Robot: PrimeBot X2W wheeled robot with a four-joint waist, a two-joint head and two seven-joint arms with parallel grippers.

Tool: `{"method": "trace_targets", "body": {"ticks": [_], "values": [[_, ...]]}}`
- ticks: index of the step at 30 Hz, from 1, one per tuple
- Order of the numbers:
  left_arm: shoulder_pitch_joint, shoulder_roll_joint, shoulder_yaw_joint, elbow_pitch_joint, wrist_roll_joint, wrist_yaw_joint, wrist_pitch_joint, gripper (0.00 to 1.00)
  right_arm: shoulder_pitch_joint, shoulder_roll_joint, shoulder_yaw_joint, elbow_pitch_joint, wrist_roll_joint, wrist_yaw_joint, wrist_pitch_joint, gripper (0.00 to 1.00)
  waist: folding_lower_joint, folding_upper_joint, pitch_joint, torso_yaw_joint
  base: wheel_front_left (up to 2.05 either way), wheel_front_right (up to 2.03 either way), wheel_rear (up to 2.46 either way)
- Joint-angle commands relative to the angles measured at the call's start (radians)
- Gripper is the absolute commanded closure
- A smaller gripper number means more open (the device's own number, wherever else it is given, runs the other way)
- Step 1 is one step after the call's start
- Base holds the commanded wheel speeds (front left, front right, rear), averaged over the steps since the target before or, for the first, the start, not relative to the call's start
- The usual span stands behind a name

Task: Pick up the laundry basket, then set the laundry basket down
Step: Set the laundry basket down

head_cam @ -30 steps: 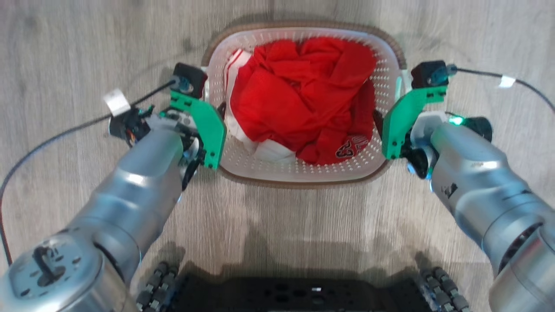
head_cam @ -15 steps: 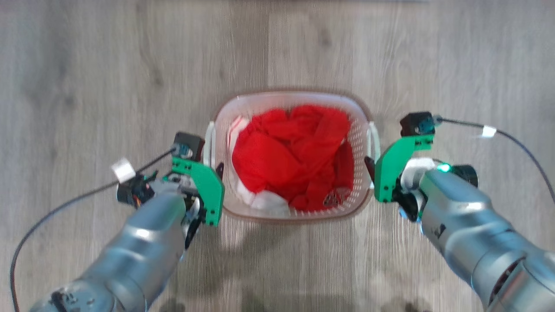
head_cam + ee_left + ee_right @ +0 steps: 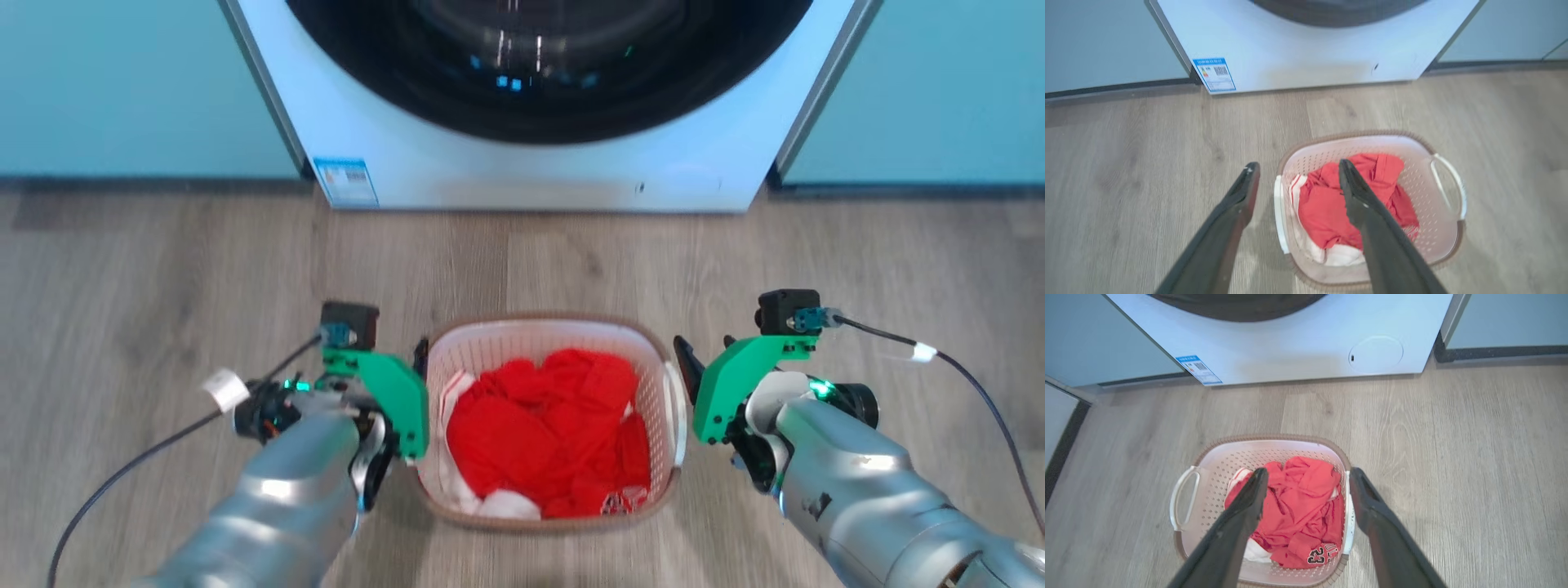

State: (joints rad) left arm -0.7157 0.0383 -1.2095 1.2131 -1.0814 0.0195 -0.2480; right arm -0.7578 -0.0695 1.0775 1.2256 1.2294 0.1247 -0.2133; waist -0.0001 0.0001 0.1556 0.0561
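The laundry basket (image 3: 522,347) sits on the wood-look floor (image 3: 163,286), between the two arms and on the near side of a washing machine (image 3: 531,175), with bare planks between the two. Its walls are white and perforated, its rim is brown, and it has a white handle on the left side (image 3: 1280,216) and another on the right (image 3: 1447,183). Crumpled red clothes (image 3: 547,433) fill most of it. A piece of white cloth (image 3: 510,506) lies along the left wall and the near edge, and a red garment printed "23" (image 3: 1316,555) lies at the near right corner.

The left gripper (image 3: 1298,163) is spread wide. In its wrist view one finger lines up with the floor left of the basket and the other with the clothes, so the left handle falls in the gap. Whether either finger touches the basket cannot be told. The right gripper (image 3: 1309,471) is spread just as wide, with one finger over the clothes and one over the floor to the right, the right wall in its gap. Contact cannot be told there either. Neither gripper holds anything.

A black cable with a white tag (image 3: 224,389) trails left from the left wrist. The machine carries a blue-and-white sticker (image 3: 347,181) at its lower left, a dark round door (image 3: 539,65) and a round cap (image 3: 1376,354) at its lower right. Pale blue panels (image 3: 122,82) flank it. A second tagged cable (image 3: 980,392) runs from the right wrist.
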Motion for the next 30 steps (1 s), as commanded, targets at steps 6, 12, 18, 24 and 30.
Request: {"method": "trace_targets", "body": {"ticks": [6, 12, 18, 24, 30], "values": [[0.018, 0.113, 0.277, -0.281, 0.176, 0.120, -0.013, 0.00, -0.003, -0.043, -0.080, -0.090, -0.047, 0.006, -0.047, 0.00, 0.0001, -0.0001, -0.137, 0.000, 0.00, 0.00, 0.00], [0.193, 0.167, 0.579, -0.619, 0.454, 0.216, -0.014, 0.00, 0.055, -0.115, -0.393, -0.321, -0.366, 0.006, -0.048, 0.00, 0.0001, -0.0001, -0.166, -0.007, 0.00, 0.00, 0.00], [0.380, 0.123, 0.794, -0.879, 0.664, 0.213, -0.014, 0.00, 0.295, -0.071, -0.742, -0.644, -0.741, 0.006, -0.048, 0.00, 0.0001, -0.0001, -0.187, -0.003, 0.00, 0.00, 0.00], [0.517, 0.048, 0.943, -1.060, 0.794, 0.156, -0.014, 0.00, 0.508, -0.004, -0.892, -0.912, -0.915, 0.006, -0.048, 0.00, 0.0001, -0.0001, -0.194, 0.003, 0.00, 0.00, 0.00], [0.614, 0.018, 0.989, -1.115, 0.860, 0.095, -0.014, 0.00, 0.631, 0.017, -0.937, -1.088, -0.959, 0.006, -0.048, 0.00, 0.0001, -0.0001, -0.199, -0.008, 0.00, 0.00, 0.00]]}}
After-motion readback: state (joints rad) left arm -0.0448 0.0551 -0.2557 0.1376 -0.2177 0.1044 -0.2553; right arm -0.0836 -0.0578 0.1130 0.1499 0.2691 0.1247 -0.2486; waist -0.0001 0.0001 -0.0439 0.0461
